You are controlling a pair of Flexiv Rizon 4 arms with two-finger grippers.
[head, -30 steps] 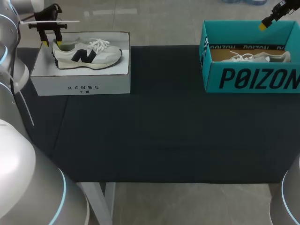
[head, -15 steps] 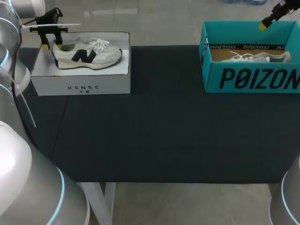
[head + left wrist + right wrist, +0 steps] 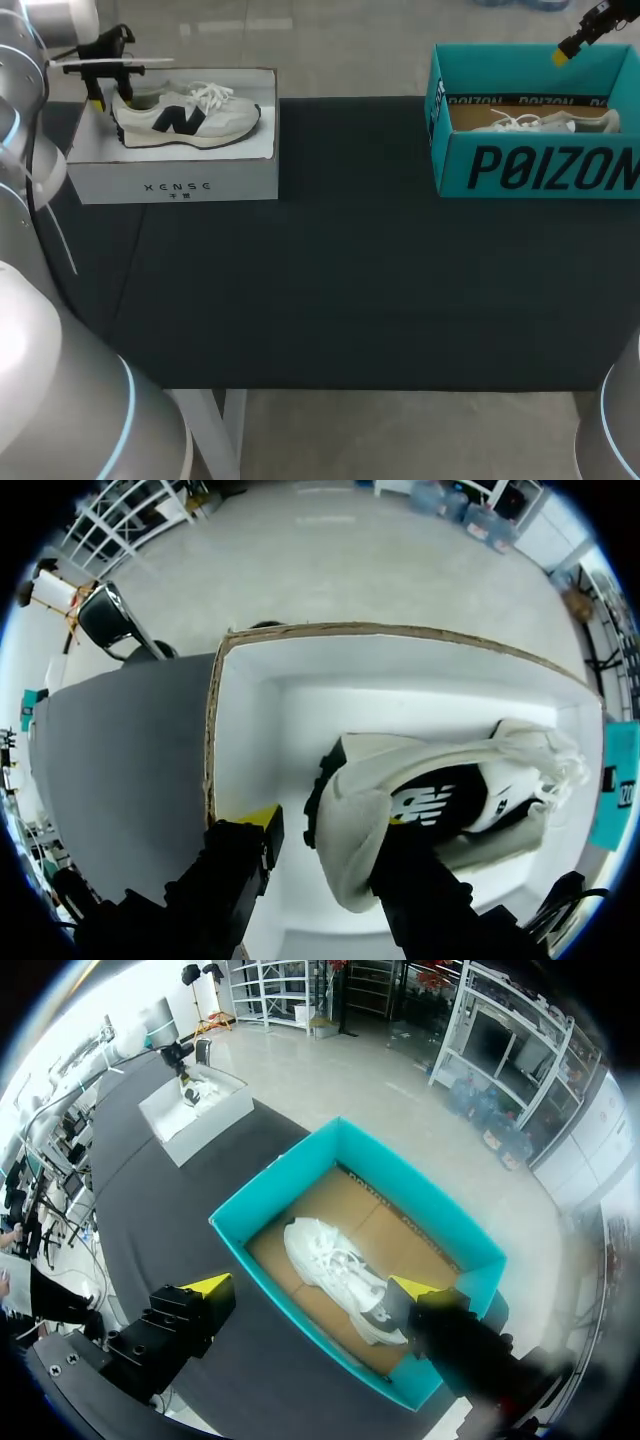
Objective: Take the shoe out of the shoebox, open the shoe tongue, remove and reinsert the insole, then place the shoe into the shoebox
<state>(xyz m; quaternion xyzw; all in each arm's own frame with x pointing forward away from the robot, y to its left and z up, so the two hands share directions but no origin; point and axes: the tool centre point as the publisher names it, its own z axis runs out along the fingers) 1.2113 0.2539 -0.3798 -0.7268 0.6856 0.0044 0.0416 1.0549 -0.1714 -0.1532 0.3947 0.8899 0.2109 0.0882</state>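
Arms (image 3: 60,400): rounded silver-white shells, joined at light-blue seam rings (image 3: 136,400). Fingers (image 3: 185,1315): matte black, blocky, each capped bright yellow.

2 boxes stand on the table (image 3: 350,250): left gripper (image 3: 110,98) over the sneaker's (image 3: 185,115) heel in the white shoebox (image 3: 170,178), right gripper (image 3: 562,54) above the teal shoebox (image 3: 540,170) holding a second sneaker (image 3: 545,122).

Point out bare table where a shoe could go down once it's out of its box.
Free: the dark mat between the white shoebox and the teal shoebox, and all of it in front of both to the near edge. Crowded: the boxes. Left gripper at the heel of the white-box shoe; right gripper above the teal-box shoe.
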